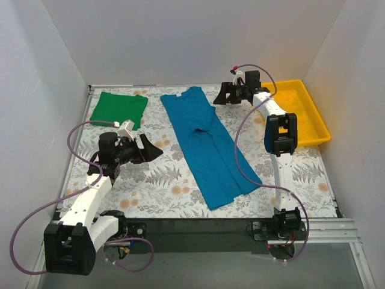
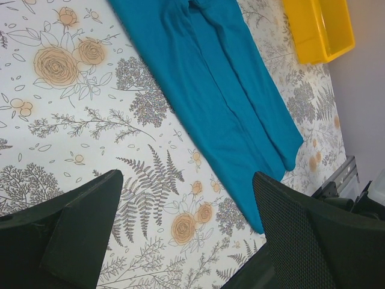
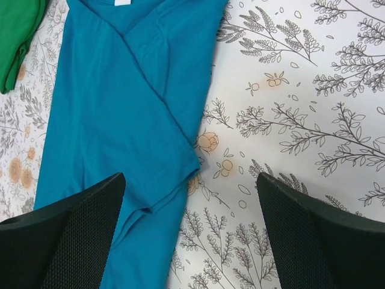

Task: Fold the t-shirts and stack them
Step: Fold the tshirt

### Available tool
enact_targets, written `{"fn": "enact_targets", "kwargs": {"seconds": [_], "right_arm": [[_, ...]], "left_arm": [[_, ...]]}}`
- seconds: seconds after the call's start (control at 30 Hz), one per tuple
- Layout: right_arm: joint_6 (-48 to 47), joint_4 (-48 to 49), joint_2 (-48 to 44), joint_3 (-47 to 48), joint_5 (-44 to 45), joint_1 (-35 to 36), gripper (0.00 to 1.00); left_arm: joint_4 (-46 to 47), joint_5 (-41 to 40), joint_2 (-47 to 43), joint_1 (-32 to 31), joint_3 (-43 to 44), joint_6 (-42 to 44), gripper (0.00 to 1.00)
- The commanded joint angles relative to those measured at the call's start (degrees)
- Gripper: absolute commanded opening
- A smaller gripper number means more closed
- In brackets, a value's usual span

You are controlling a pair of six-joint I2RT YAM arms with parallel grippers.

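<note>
A teal-blue cotton short-sleeved t-shirt (image 1: 207, 147) lies flat on the bench (image 1: 162, 186), which has a white covering printed with grey ferns and orange flowers. The shirt is folded lengthwise into a long narrow strip with its sleeves turned inward. The strip runs diagonally from its collar at the far middle of the bench down to its hem near the front, right of centre. A bright green cotton t-shirt (image 1: 118, 108) sits folded into a rough square in the far left corner, well apart from the teal one. A yellow rectangular plastic tray (image 1: 322, 129) rests at the far right edge, beside the wall. The left end effector (image 1: 153, 149) hangs above bare bench just left of the teal strip and nearer than the green shirt, its jaws spread wide with nothing between them. The right end effector (image 1: 224, 95) is at the far end of the bench, just right of the teal shirt's collar end. Its jaws are also wide apart and empty. Its wrist view looks down on the folded sleeve edge and the printed surface beside it.
</note>
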Motion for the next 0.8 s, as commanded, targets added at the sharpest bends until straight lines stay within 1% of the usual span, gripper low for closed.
{"fn": "enact_targets", "kwargs": {"seconds": [0.0, 0.13, 0.4, 0.7, 0.77], "right_arm": [[1.8, 2.9, 0.9, 3.2, 0.6, 0.4, 0.96], [3.7, 4.1, 1.8, 3.7, 0.9, 0.4, 0.96], [9.1, 9.8, 3.2, 3.5, 2.8, 0.8, 0.93], [11.5, 10.2, 5.2, 2.5, 0.7, 1.7, 0.77], [11.9, 10.5, 5.3, 2.1, 0.4, 1.9, 0.72]], "left_arm": [[-0.4, -0.1, 0.0, -0.3, 1.0, 1.0, 0.88], [-0.5, 0.0, 0.3, -0.5, 1.0, 0.9, 0.88], [-0.5, -0.3, 0.8, -0.6, 1.1, 1.0, 0.89], [-0.7, -0.4, 1.3, -0.7, 1.1, 1.0, 0.89], [-0.7, -0.3, 1.3, -0.7, 1.1, 1.0, 0.89]]}}
